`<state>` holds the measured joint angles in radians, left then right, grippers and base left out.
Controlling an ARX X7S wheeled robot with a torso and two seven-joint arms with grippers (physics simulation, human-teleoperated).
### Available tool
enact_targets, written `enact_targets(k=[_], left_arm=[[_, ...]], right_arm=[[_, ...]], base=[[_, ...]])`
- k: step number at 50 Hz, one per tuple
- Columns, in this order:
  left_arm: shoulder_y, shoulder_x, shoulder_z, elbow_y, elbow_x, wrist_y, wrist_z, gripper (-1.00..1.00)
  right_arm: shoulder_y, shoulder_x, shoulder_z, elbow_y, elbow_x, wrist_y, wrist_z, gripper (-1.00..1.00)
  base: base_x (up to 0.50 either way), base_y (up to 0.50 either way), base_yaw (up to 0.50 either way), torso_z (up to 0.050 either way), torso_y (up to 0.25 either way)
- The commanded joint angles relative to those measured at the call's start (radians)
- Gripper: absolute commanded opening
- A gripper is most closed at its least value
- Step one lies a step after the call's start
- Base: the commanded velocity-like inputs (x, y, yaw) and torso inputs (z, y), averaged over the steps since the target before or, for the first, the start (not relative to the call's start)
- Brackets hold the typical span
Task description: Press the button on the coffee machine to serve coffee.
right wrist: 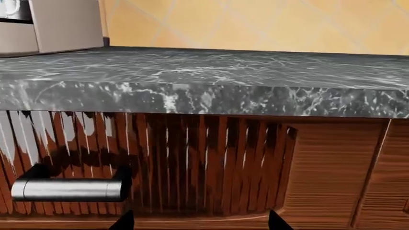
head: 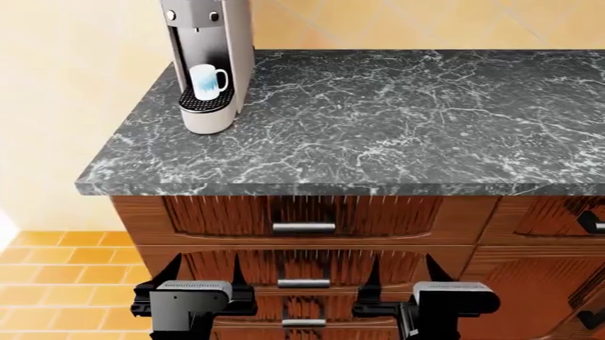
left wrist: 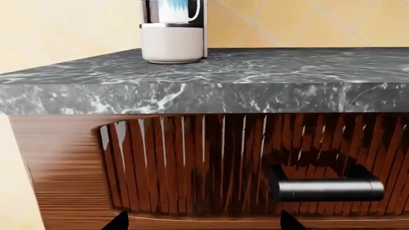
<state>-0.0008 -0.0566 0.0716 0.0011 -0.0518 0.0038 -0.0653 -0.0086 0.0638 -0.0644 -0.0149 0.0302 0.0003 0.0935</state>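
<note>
The coffee machine (head: 212, 42) stands at the back left corner of the dark marble counter, a white mug (head: 207, 81) on its perforated drip tray. Two small round buttons (head: 214, 15) show on its dark front panel; its top is cut off. Both grippers hang low in front of the drawers, well below the counter and apart from the machine. My left gripper (head: 203, 273) is open and holds nothing, as is my right gripper (head: 404, 276). The left wrist view shows the machine's base (left wrist: 172, 43) and the left gripper (left wrist: 204, 223). The right wrist view shows the machine's side (right wrist: 64, 24) and the right gripper (right wrist: 200, 223).
The marble counter (head: 378, 120) overhangs wooden slatted drawers with metal bar handles (head: 304, 227). One handle (left wrist: 326, 189) is ahead, between the left gripper and the right. A tan tiled wall backs the counter; orange floor tiles lie at left.
</note>
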Motion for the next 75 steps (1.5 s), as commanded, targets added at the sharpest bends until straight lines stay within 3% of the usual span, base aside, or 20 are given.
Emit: enact_targets(k=[1, 36, 60, 75], left_arm=[[0.000, -0.021, 0.019, 0.000, -0.013, 0.002, -0.021, 1.00], [0.002, -0.064, 0.047, 0.018, -0.081, -0.017, -0.049, 1.00], [0.005, -0.083, 0.064, 0.017, -0.087, 0.012, -0.073, 1.00], [0.009, -0.088, 0.088, 0.033, -0.096, 0.029, -0.074, 1.00]], right_arm=[[0.001, 0.017, -0.026, -0.004, 0.008, 0.009, 0.020, 1.00], [0.005, 0.051, -0.066, -0.004, 0.039, 0.009, 0.071, 1.00], [0.005, 0.067, -0.076, -0.007, 0.076, -0.004, 0.091, 1.00], [0.009, 0.077, -0.093, -0.003, 0.082, 0.003, 0.101, 1.00]], base=[[0.00, 0.50, 0.00, 0.000, 0.000], [0.00, 0.49, 0.00, 0.000, 0.000], [0.00, 0.01, 0.00, 0.000, 0.000], [0.00, 0.00, 0.00, 0.049, 0.000]])
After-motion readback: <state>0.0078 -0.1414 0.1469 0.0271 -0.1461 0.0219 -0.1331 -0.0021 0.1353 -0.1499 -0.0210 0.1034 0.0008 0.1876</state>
